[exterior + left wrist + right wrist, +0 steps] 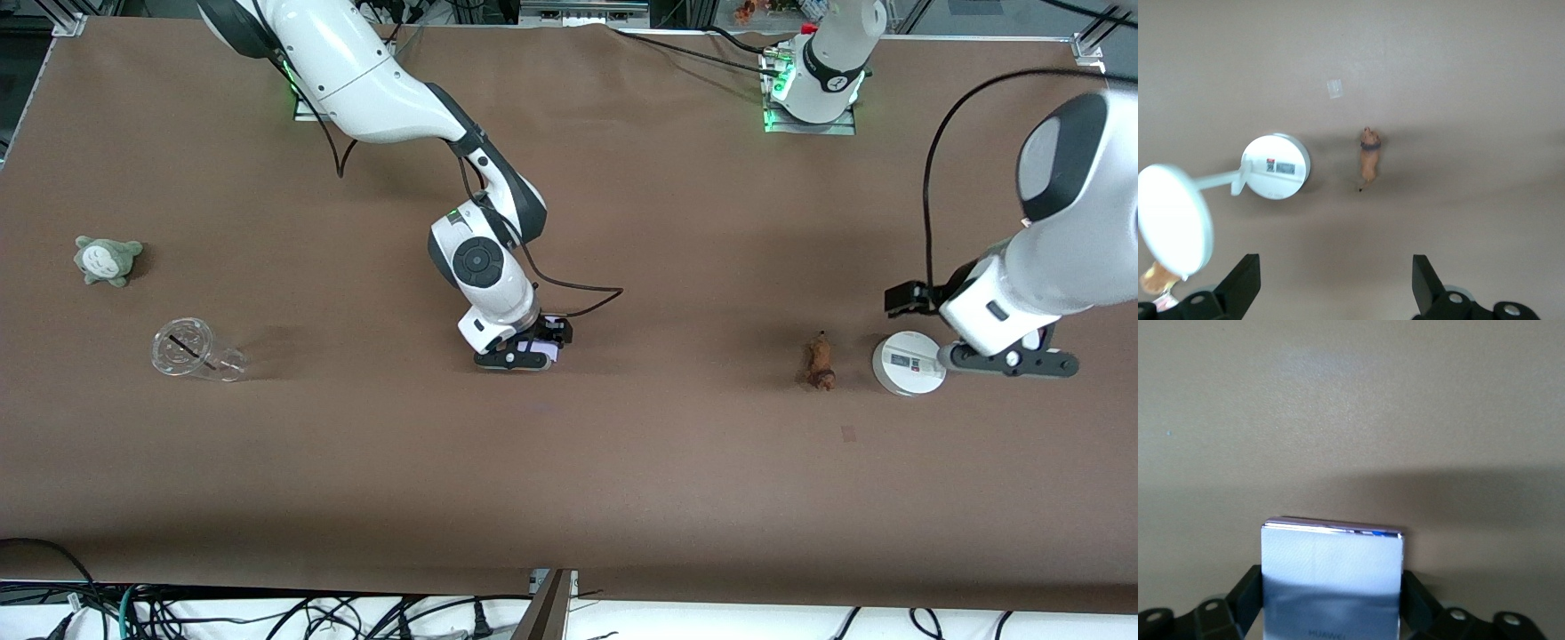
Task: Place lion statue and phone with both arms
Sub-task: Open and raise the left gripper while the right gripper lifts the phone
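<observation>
The lion statue [819, 362], a tiny orange-brown figurine, lies on the brown table toward the left arm's end; the left wrist view shows it [1369, 157] too. My left gripper [1009, 364] hovers open and empty [1335, 283] over the table beside the white stand, apart from the statue. The phone [1331, 563], a pale lavender rectangle, sits between my right gripper's fingers [1248, 593], which press on both its sides. In the front view my right gripper [524, 356] is low at the table's middle, and only a sliver of the phone [539, 350] shows under it.
A white round-based stand [907, 364] with a disc [1171, 217] stands between the statue and my left gripper. A clear plastic cup [197, 350] lies on its side and a grey-green plush toy [107, 259] sits toward the right arm's end.
</observation>
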